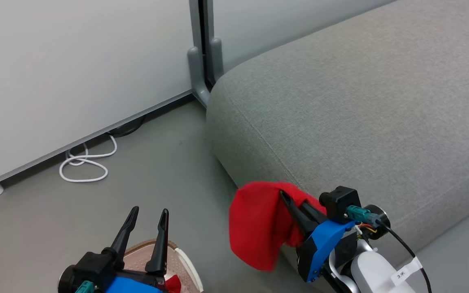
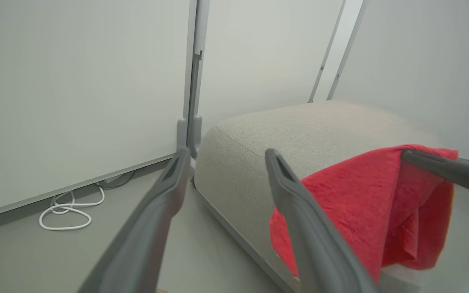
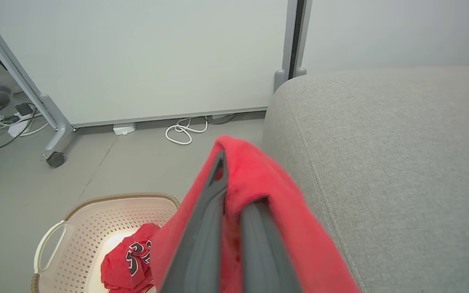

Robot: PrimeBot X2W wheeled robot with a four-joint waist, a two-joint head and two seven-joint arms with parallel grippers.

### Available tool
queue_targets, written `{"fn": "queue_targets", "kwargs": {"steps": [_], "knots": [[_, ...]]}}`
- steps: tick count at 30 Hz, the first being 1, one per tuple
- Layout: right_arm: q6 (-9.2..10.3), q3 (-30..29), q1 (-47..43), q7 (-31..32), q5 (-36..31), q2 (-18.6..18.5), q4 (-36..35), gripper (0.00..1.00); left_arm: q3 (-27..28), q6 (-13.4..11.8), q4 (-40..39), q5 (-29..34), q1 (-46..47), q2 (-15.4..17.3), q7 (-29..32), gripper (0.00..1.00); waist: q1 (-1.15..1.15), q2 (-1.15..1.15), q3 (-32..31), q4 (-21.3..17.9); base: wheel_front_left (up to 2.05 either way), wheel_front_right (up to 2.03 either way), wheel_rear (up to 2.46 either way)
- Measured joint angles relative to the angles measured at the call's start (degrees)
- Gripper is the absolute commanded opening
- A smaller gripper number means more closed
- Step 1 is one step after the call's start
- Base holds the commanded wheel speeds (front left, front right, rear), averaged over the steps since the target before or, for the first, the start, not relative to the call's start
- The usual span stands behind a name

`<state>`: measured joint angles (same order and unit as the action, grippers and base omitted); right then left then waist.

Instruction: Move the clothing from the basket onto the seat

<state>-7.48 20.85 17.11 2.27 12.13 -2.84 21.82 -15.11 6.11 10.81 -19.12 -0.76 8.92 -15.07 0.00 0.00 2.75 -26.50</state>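
At the seat's [image 1: 360, 101] front corner: right gripper [image 1: 289, 201] pinched shut on a red garment [image 1: 255, 228]. The cloth is draped over the fingertips and hangs beside the seat's edge, above the floor, not on top of the seat. Left gripper [image 1: 150, 212] is spread wide with nothing between its fingers, hovering over the basket [image 3: 108, 215]. Second garment [image 3: 126, 264], red with black-and-white lettering, lies crumpled on the basket bottom. Judgement: no piece delivered yet. The first is out of the basket and near its drop, needing a carry over the seat and a release. The second is to be fetched after. Under halfway.
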Motion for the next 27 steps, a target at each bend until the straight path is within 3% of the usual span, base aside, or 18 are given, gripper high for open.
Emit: {"fn": "queue_targets", "kwargs": {"steps": [5,10,20,27], "knots": [[0.00,-1.4,-0.4,-0.2,-0.3,0.0,-0.6,0.00,0.6,0.5,0.2,1.0,0.3,-0.4,0.0,1.00,0.00,0.00,0.9,-3.4,0.00,0.00,0.00],[0.00,-3.3,-1.3,-0.6,-0.8,0.0,-1.3,0.00,0.1,1.0,1.0,1.1,1.7,-0.5,0.0,1.00,0.00,0.00,2.3,-4.4,0.00,0.00,0.00],[0.00,-5.4,-0.6,-0.5,-1.4,0.0,-2.2,0.00,0.3,1.0,0.7,1.1,2.1,0.4,0.0,1.00,0.00,0.00,3.9,-4.4,0.00,0.00,0.00],[0.00,-12.6,7.2,-0.3,2.6,-0.1,-4.1,0.00,-1.8,1.0,-1.7,1.7,5.0,2.9,0.0,1.00,0.00,0.00,8.6,-2.4,0.00,0.00,0.00]]}}
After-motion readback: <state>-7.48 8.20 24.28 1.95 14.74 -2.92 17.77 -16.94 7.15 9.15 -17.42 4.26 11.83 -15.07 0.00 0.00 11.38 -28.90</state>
